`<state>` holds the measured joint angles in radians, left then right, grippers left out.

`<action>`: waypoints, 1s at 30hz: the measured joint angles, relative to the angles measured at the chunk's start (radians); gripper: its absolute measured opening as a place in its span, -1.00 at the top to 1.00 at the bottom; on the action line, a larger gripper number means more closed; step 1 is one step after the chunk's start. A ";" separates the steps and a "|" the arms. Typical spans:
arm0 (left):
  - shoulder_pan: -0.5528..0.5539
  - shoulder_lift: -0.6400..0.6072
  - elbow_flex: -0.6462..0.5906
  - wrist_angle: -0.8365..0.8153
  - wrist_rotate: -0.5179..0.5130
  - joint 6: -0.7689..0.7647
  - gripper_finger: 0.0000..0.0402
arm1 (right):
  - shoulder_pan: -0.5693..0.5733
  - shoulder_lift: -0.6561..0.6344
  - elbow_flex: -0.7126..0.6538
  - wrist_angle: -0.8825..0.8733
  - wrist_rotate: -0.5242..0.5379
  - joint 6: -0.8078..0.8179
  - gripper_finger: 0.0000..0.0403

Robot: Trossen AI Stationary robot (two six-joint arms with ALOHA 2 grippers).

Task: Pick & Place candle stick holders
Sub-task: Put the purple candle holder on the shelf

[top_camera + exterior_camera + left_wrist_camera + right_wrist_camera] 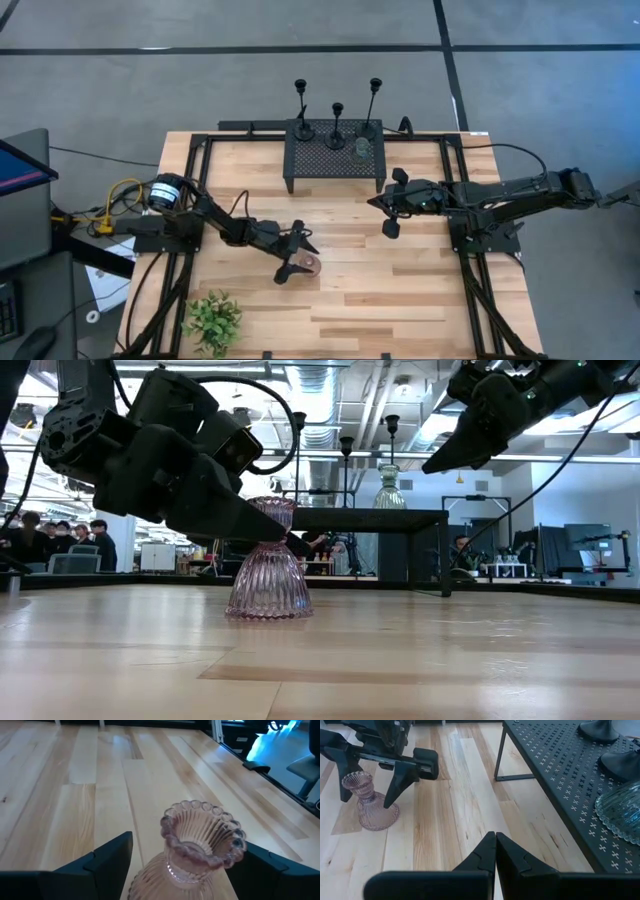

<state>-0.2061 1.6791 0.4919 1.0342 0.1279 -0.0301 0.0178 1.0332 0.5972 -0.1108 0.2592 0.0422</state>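
high view: left gripper [297,253] near the table's middle, fingers spread around a pink glass holder [306,264]; three black candlesticks [337,124] stand on the black rack [335,158] at 12 o'clock. right gripper [385,212] waits shut nearby.

low view: holder upright, axis vertical, waist between the spread fingers.

left wrist view: holder dead ahead, not yet clamped.

right wrist view: left arm plainly nearer; squeeze comes next, by my judgement.
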 joint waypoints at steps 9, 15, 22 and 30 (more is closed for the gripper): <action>0.023 0.000 0.000 0.001 0.000 -0.035 -0.17 | 0.000 0.000 0.000 0.000 0.000 0.000 1.00; 0.022 0.000 0.000 0.003 0.000 -0.035 0.00 | 0.000 0.000 0.000 0.000 0.000 0.000 1.00; 0.022 0.000 -0.001 0.007 0.000 -0.035 0.13 | 0.000 0.000 0.000 0.000 0.000 0.000 1.00; 0.022 -0.002 -0.001 0.012 -0.001 -0.035 0.24 | 0.000 0.000 0.000 0.000 0.000 0.000 1.00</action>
<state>-0.1837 1.6775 0.4911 1.0461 0.1272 -0.0650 0.0180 1.0332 0.5972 -0.1108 0.2592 0.0418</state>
